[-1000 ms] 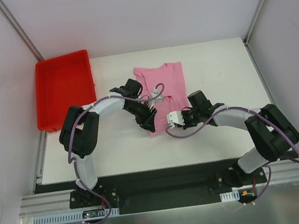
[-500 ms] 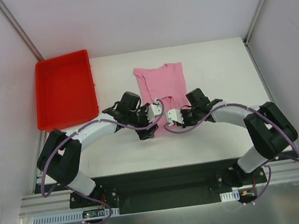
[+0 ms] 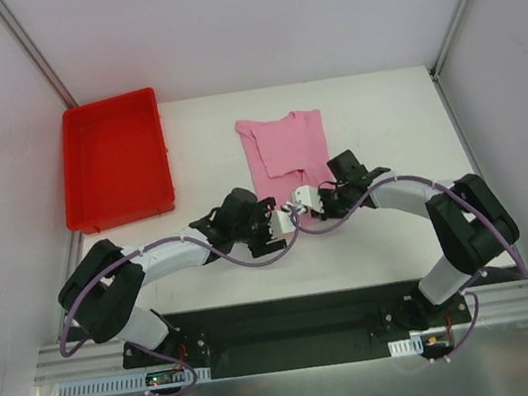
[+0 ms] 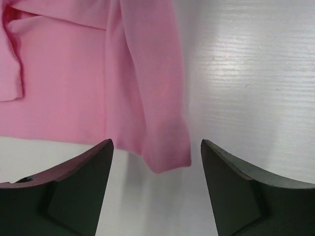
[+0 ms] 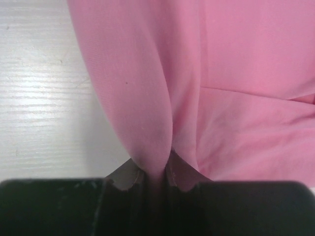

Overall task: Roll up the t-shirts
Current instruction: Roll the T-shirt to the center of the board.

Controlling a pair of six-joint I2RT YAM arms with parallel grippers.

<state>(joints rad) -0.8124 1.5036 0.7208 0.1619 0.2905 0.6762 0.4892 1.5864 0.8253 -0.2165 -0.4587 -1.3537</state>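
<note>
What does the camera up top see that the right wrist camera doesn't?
Only the top view shows the red tray, the left hand at the near edge of the pink t-shirt, and the whole table. Only the right wrist view shows, close up, the right hand pinching a fold of cloth. Both show the pink t-shirt on the white table.

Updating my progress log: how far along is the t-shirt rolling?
Done: the t-shirt looks folded into a rectangle. In hand: the right gripper pinches its near edge; the left gripper stands open at the other near corner, gripping nothing. Left: the rolling itself; no roll shows yet.
</note>
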